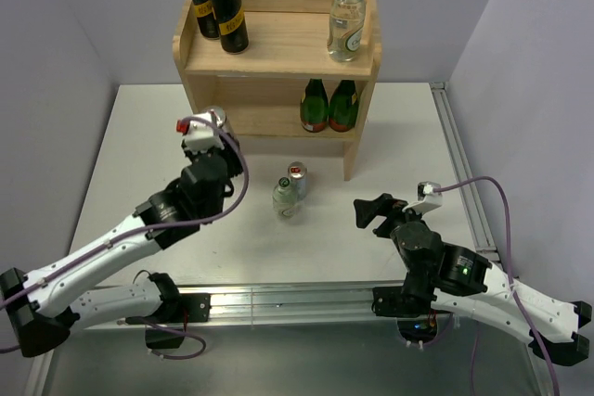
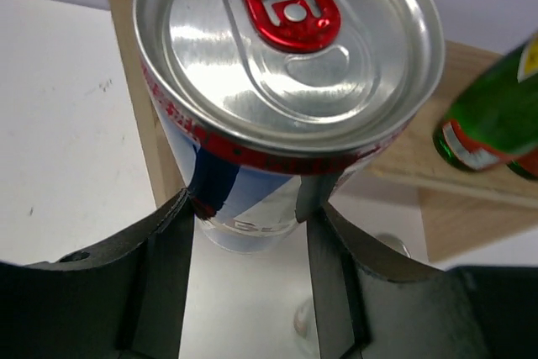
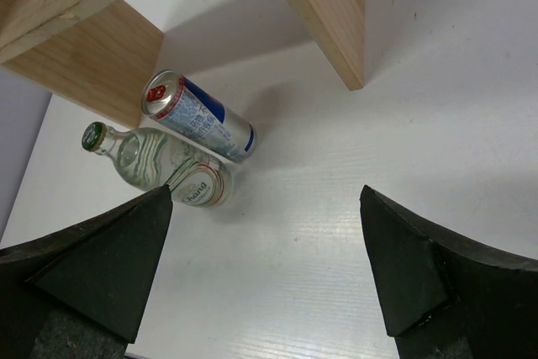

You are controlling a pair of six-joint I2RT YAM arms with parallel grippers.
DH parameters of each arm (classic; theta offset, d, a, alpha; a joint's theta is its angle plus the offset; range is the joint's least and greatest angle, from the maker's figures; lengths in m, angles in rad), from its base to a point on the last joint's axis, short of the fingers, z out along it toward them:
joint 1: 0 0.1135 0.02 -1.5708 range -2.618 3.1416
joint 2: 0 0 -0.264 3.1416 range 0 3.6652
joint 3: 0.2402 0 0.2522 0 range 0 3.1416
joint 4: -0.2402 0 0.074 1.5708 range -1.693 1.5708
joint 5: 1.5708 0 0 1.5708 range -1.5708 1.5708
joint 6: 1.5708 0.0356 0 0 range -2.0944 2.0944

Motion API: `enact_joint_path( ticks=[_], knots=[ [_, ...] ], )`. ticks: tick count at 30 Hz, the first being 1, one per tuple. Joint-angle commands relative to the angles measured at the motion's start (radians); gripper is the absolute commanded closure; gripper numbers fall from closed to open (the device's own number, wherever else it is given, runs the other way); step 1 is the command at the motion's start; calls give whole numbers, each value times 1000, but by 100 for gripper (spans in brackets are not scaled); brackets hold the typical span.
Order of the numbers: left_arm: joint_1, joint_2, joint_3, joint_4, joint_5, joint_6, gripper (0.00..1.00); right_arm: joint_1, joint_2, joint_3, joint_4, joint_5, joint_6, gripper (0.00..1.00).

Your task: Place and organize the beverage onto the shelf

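Note:
My left gripper (image 1: 214, 127) is shut on a silver-blue-red can (image 1: 217, 117), held upright beside the left side panel of the wooden shelf (image 1: 278, 55). In the left wrist view the can (image 2: 286, 81) sits between my fingers (image 2: 176, 241). Two black cans with gold bands (image 1: 217, 5) stand at the top board's left. One clear green-capped bottle (image 1: 347, 20) stands at its right. A second silver-blue-red can (image 1: 297, 177) and a second clear bottle (image 1: 286, 197) stand on the table in front of the shelf. My right gripper (image 1: 374, 210) is open and empty, right of them.
Two dark green bottles with red labels (image 1: 329, 106) stand on the lower tier, right side. The shelf's right leg (image 3: 324, 14) is near the can (image 3: 197, 117) and bottle (image 3: 160, 164) in the right wrist view. A metal rail (image 1: 464, 183) edges the table's right side.

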Motion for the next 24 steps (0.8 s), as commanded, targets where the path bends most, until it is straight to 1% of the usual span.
enact_joint_path(
  ticks=[1,2,4,6,11,12,17,24],
  knots=[
    [118,73,122,164,150,144,100,4,-9,-2,27,19,-4,0],
    [138,88,140,184,189,146,100,4,-9,-1,25,22,1,0],
    [198,119,150,204,234,155,100,4,-10,-2,24,22,1,0],
    [233,151,163,203,271,159,100,4,-17,-2,24,20,0,0],
    [327,215,188,204,325,161,100,4,-12,-4,27,17,-5,0],
    [345,222,185,238,340,155,100,4,-10,-2,27,22,-5,0],
    [385,245,134,307,366,144,100,4,-4,-2,30,22,-7,0],
    [410,314,128,370,365,150,100,4,0,-1,30,22,-5,0]
  ],
)
